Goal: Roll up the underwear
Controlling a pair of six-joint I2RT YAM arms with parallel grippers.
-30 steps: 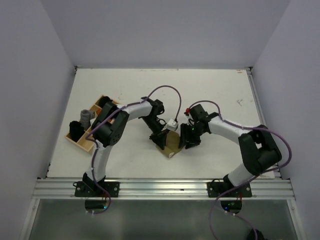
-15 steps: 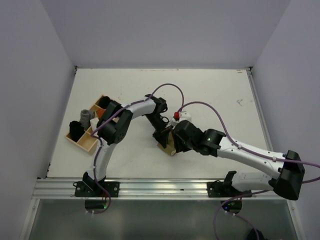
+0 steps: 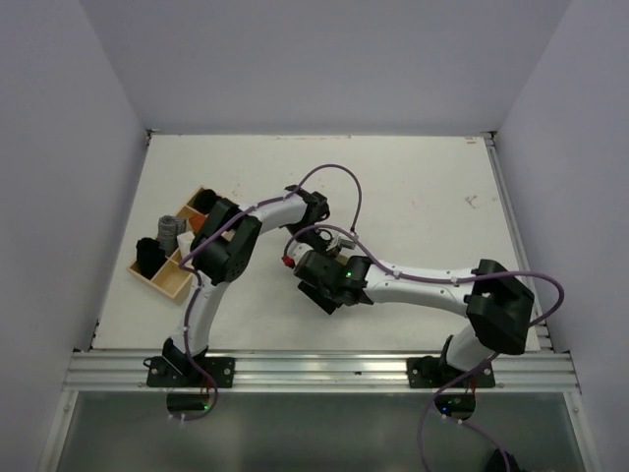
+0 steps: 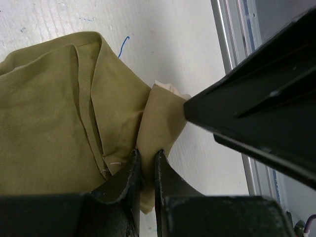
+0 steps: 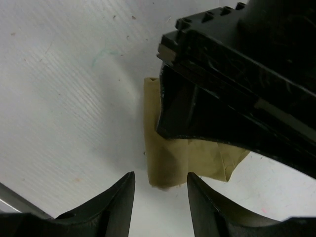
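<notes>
Left wrist view: left gripper (image 4: 146, 162) pinched tight on a fold of the olive underwear (image 4: 49, 118) lying on the white table (image 4: 173, 39), right gripper (image 5: 159, 185) jaws spread wide over one edge, gripping nothing.

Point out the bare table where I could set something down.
Free: far half of the table, between back wall and arms, and its right side beyond the right arm. Crowded: the centre, where the left end effector and right end effector meet at the underwear, and the left edge around the wooden tray.
</notes>
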